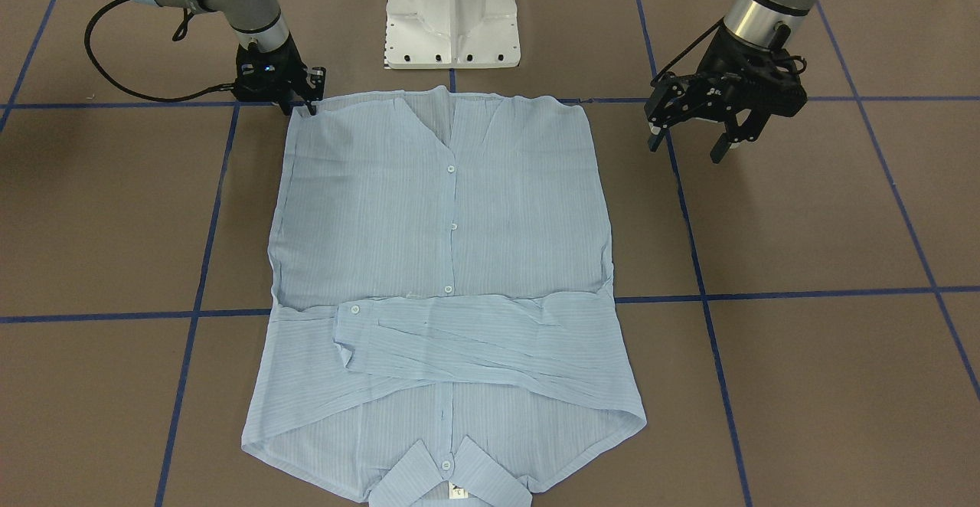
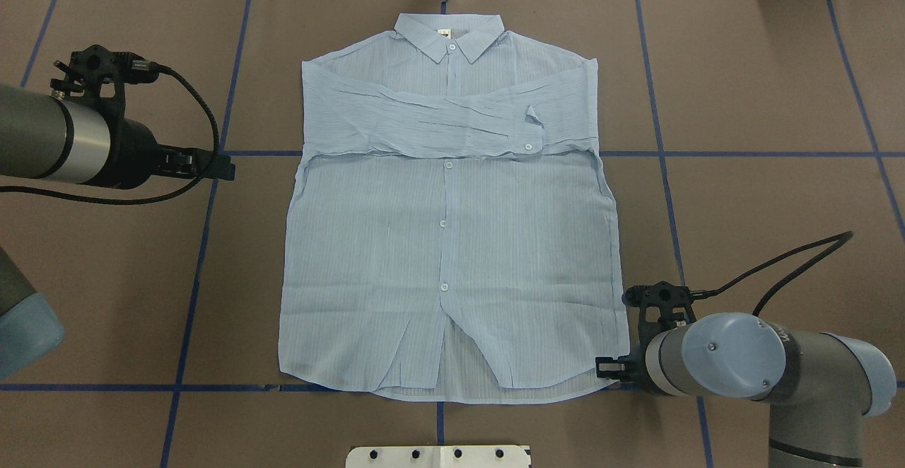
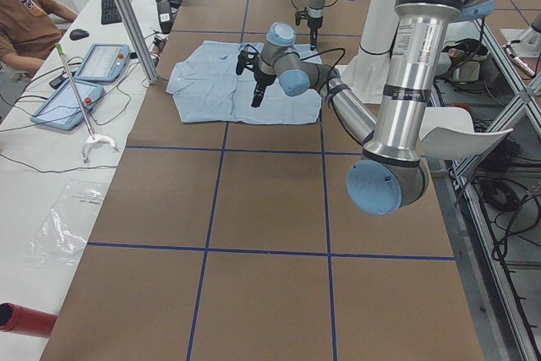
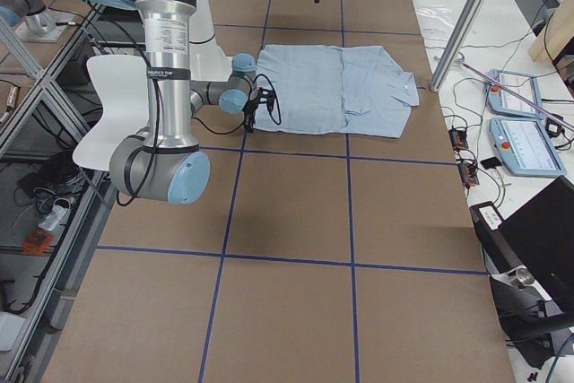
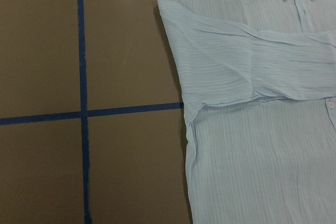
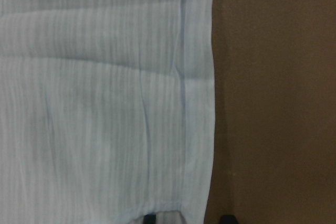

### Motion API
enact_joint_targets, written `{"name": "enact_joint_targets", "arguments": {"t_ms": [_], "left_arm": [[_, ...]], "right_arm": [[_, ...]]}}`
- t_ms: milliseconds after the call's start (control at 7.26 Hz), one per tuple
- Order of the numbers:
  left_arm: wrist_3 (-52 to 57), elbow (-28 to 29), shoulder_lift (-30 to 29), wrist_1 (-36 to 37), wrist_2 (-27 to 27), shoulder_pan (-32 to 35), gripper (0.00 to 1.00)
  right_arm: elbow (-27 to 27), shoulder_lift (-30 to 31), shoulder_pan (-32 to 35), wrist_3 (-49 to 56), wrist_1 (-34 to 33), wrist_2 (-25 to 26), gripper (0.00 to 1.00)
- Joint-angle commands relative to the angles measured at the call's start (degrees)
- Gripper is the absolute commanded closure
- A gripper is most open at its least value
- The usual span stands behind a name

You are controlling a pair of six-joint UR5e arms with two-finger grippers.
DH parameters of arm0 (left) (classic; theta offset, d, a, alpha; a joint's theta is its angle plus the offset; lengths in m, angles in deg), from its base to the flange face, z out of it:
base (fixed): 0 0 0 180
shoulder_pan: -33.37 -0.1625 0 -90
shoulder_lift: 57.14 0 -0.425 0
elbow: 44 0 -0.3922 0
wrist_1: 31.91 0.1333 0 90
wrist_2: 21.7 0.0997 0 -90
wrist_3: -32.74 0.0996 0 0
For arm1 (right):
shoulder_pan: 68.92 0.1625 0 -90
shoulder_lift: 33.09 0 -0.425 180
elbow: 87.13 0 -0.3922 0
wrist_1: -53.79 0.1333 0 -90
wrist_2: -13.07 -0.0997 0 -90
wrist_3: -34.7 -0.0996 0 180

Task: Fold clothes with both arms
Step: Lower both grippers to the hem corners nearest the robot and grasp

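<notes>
One shirt, pale blue with fine stripes, lies flat and front-up in the middle of the brown table, collar at the far side from the robot, hem toward the white pedestal base. Both sleeves, two counted, are crossed over the chest, the upper one ending in a cuff. Buttons countable: five, three down the placket below the sleeves, one on the cuff, one at the collar. One neck label shows inside the collar. Two arms are in view. Right gripper is low at the hem corner on the robot's right; the wrist view shows its two fingertips spread apart, one over the cloth, one over bare table, the shirt's side edge between them, not clamped. Left gripper hangs above bare table beside the shirt's other side, near the folded sleeves, apart from the cloth, jaws spread, holding nothing.
</notes>
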Motion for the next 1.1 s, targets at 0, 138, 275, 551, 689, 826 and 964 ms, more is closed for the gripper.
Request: {"name": "enact_joint_targets", "arguments": {"t_ms": [0, 138, 275, 551, 689, 826, 964], "left_arm": [[0.0, 0.13, -0.48, 0.09, 0.03, -0.06, 0.0], [0.0, 0.39, -0.57, 0.09, 0.03, -0.06, 0.0], [-0.09, 0.4, -0.57, 0.09, 0.03, -0.06, 0.0], [-0.09, 0.66, -1.01, 0.17, 0.29, -0.06, 0.01], [-0.09, 0.66, -1.01, 0.17, 0.38, -0.06, 0.01], [-0.09, 0.83, -1.01, 0.17, 0.3, -0.06, 0.01], [-0.09, 1.27, -1.01, 0.17, 0.21, -0.06, 0.02]], "right_arm": [[-0.1, 0.11, 1.05, -0.02, 0.0, -0.1, 0.48], [-0.28, 0.11, 1.05, 0.07, -0.09, -0.1, 0.48], [-0.72, 0.11, 0.97, -0.02, -0.09, -0.1, 0.49], [-0.81, 0.11, 0.97, -0.02, 0.0, -0.01, 0.77], [-0.55, 0.02, 0.97, -0.02, 0.0, -0.01, 1.0], [-0.46, -0.07, 0.97, -0.02, 0.0, -0.01, 1.0], [-0.28, -0.07, 0.97, -0.02, 0.0, -0.01, 1.0]]}}
